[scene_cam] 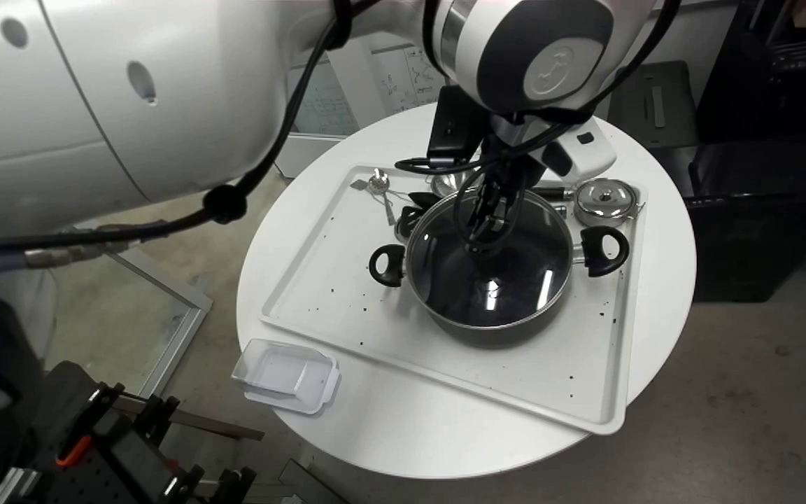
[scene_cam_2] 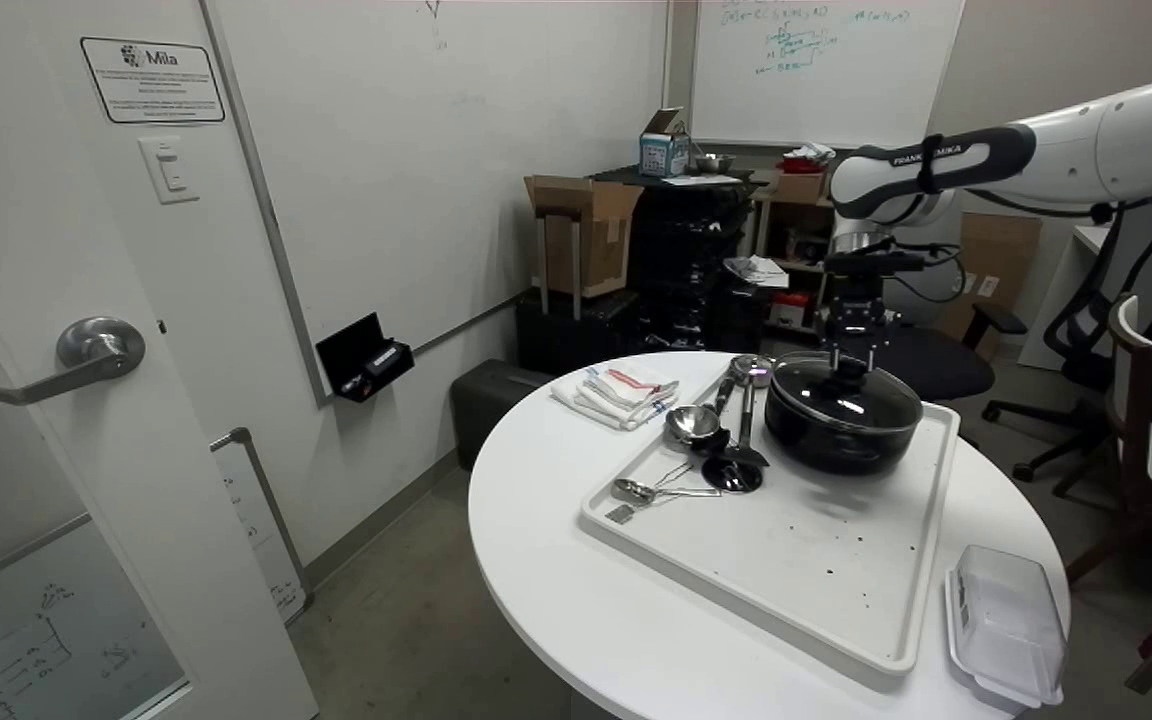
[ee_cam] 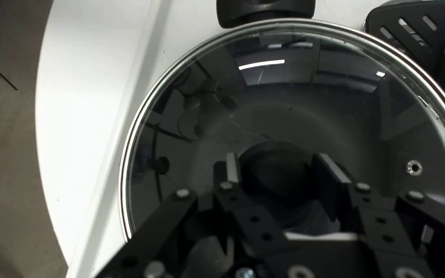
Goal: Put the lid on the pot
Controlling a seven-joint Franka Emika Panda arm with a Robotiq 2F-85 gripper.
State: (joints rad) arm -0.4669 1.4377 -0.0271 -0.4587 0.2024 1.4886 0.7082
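At the far left of an exterior view, a steel door lever [scene_cam_2: 101, 347] is jutting from a white door [scene_cam_2: 26, 220], and a Mila sign [scene_cam_2: 153, 82] is hanging higher up beside it. Next along, a whiteboard [scene_cam_2: 466, 150] is covering the wall, with an open black case [scene_cam_2: 366, 360] hanging at its lower corner. A folded cloth [scene_cam_2: 616, 397] is lying on the round white table [scene_cam_2: 566, 580], just beside the tray [scene_cam_2: 786, 570]. Toward the tray's left edge, a small steel utensil [scene_cam_2: 634, 490], a shiny steel cup [scene_cam_2: 693, 424] and black utensils [scene_cam_2: 744, 456] are lying close together. To their right the black pot [scene_cam_2: 831, 445] is standing on the tray, and the clear glass lid [scene_cam_2: 881, 402] is lying across its opening, rim roughly following rim in both exterior views; whether it is sitting evenly all round, I cannot tell. The gripper [ee_cam: 276, 166] is pointing down over the middle of the lid. In the wrist view its two fingers [ee_cam: 233, 168] are standing apart, one on each side of the dark knob [ee_cam: 276, 179]; black is meeting black there, so whether they are squeezing the knob or only flanking it, I cannot tell. Farther right, a clear plastic container [scene_cam_2: 1006, 610] is sitting on the table outside the tray, and the white arm [scene_cam_2: 1096, 150] is spanning the upper right.
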